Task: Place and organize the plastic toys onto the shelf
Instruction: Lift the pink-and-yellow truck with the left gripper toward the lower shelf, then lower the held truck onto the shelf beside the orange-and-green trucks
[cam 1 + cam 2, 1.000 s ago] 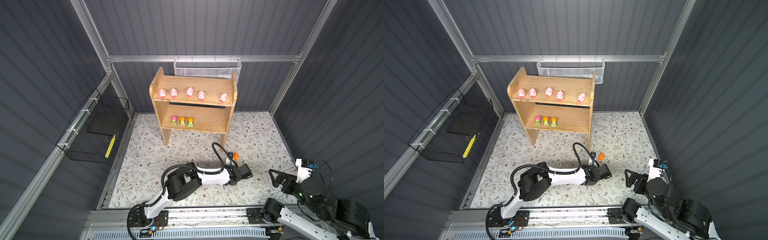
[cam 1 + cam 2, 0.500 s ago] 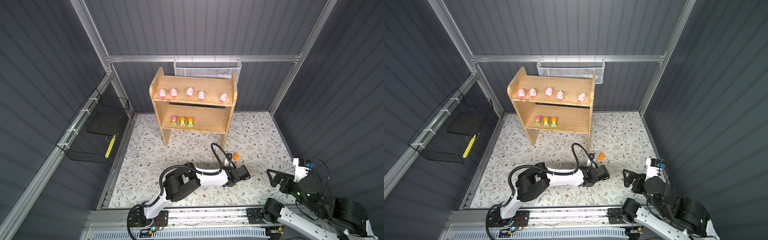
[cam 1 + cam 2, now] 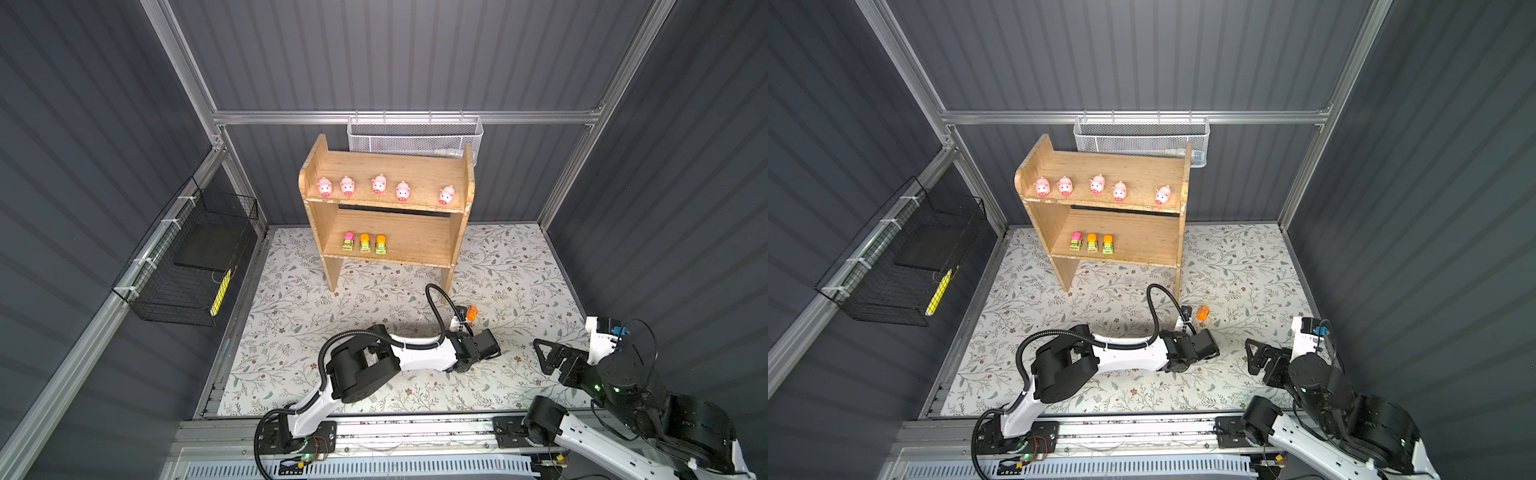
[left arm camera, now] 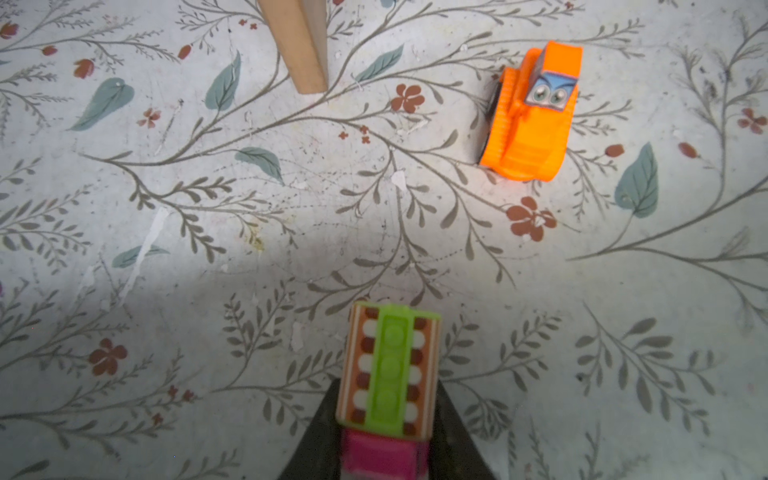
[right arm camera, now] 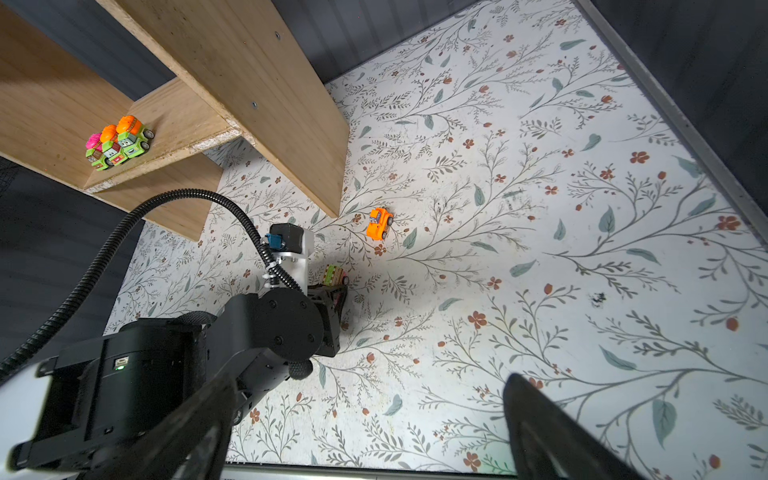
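Observation:
A pink and lime green toy vehicle point(image 4: 388, 370) stands on the floral mat, and my left gripper point(image 4: 386, 436) is shut on it, one dark finger against each side. In both top views that gripper point(image 3: 486, 347) point(image 3: 1206, 345) hangs low over the mat, hiding the toy. An orange toy vehicle point(image 3: 471, 312) point(image 4: 532, 116) stands loose just beyond it. The wooden shelf point(image 3: 415, 170) carries several pink pigs point(image 3: 379, 184) on its top tier and three vehicles point(image 3: 364, 242) on the lower tier. My right gripper point(image 5: 370, 399) is open and empty at the front right.
A shelf leg point(image 4: 303, 45) stands on the mat close to the left gripper. A white mesh basket point(image 3: 415, 137) hangs on the back wall behind the shelf. A black wire basket point(image 3: 187, 266) with a yellow thing in it hangs on the left wall.
My left gripper's jaws have closed on the pink and green vehicle and it has moved a little sideways over the mat. The right arm has shifted slightly.

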Robot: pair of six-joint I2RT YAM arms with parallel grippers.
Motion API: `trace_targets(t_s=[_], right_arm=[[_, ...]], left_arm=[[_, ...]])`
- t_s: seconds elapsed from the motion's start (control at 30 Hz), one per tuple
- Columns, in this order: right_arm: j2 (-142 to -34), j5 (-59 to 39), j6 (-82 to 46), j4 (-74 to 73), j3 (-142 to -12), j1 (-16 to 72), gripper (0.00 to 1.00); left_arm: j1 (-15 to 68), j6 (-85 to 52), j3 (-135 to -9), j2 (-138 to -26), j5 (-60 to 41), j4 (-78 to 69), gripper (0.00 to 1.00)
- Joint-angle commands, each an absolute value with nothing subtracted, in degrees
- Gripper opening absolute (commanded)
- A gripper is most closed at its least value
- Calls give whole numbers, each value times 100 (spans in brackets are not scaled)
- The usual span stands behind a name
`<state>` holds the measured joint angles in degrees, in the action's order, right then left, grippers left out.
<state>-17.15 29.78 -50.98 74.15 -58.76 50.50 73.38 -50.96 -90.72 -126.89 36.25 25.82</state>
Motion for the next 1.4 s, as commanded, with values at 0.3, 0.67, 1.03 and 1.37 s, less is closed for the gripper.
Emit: trace_targets(t_s=[0.3,0.67,1.03,1.37], right_arm=[[-1858,2851,-5014,7367,-5915,5025,99],[-2490,2102,-4639,6417,-5697,5028,99],[-3370,1748,-4183,5682,-6208,5034,99],[-3899,1444,-3960,5237,-6651,5030,99]], left_arm=[[7321,-4935,-9008,-11883,3783,3347,26],[7399,-5142,-8564,-10266,4244,4471,26],[7089,-4601,-8886,-9155,4748,5177,26],[6004,-3616,-9299,-9059,4194,4824,27]])
